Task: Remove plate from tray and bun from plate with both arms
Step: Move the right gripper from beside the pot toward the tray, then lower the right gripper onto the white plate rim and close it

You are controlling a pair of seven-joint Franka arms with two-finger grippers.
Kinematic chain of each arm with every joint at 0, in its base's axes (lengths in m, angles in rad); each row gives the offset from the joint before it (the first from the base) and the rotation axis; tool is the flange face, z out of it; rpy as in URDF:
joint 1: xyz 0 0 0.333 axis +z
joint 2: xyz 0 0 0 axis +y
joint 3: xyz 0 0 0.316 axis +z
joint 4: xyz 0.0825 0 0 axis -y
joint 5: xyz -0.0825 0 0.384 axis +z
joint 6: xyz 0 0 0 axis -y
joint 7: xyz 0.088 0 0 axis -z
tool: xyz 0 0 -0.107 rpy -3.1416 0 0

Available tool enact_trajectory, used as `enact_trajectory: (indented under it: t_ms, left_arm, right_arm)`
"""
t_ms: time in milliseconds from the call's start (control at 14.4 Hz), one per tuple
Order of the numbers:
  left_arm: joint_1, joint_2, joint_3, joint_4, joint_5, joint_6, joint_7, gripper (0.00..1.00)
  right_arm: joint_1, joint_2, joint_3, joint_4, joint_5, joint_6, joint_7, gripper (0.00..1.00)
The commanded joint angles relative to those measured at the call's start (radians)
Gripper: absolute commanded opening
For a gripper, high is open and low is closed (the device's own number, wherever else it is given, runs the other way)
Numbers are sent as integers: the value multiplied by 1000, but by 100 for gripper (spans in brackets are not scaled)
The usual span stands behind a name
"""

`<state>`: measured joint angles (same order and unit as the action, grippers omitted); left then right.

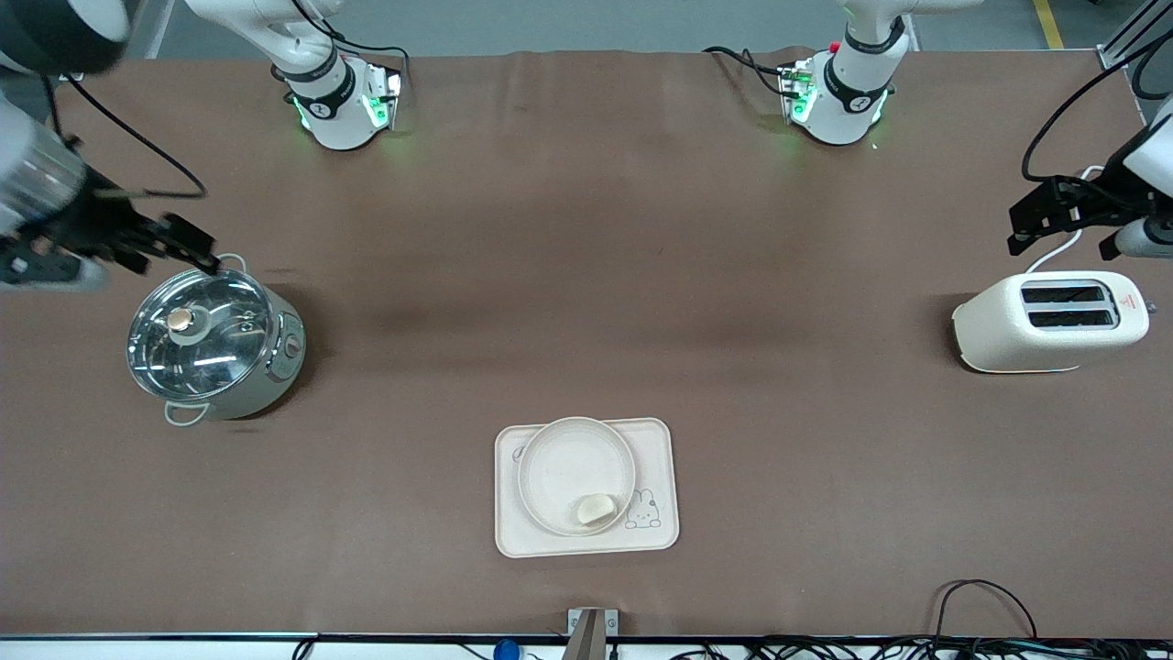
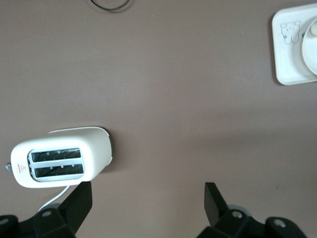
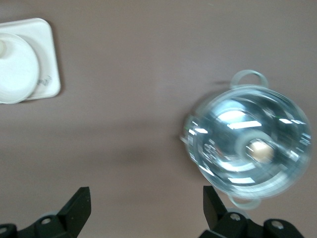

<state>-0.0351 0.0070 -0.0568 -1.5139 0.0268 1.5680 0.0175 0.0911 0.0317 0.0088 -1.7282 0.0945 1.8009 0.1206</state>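
A: Where did the two hands stand?

B: Both were up in the air with fingers spread wide and nothing between them. The left hand (image 1: 1054, 220) hung over the desk (image 1: 586, 275) at the toaster (image 1: 1052, 323); the right hand (image 1: 174, 243) hung over the rim of the lidded pot (image 1: 213, 346). Each was well apart from the task's things.

A: And those things?

B: The tray (image 1: 660, 532) lay on the desk between the two hands, well away from either. The plate (image 1: 575, 474) sat on it, and the bun (image 1: 596, 509) lay in the plate, against the rim close to the bunny drawing.

A: How would they handle?

B: I judged the plate stiff, light and smooth, likely to slip; its raised rim, away from the bun, looked the best hold. The bun seemed soft and easily crushed, so a gentle pinch across its middle suited it.

A: Any writing?

B: On the tray only the bunny drawing (image 1: 643, 511) was clear; any script was too small to read. The toaster carried a red warning triangle.
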Motion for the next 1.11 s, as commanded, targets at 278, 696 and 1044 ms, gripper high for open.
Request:
enact_trajectory:
  t_ms: [278,696,1044]
  left_arm:
    - [7,1,-15,14,15,-26,13,100]
    - [-6,-1,-23,14,12,-26,-8,100]
    - [3,-1,-25,12,10,-31,7,100]
  right_arm:
    - [185,524,-4,267,151,322,82,100]
    - [277,1012,38,754,156,524,217,95]
    - [274,1073,80,762,157,627,232,62]
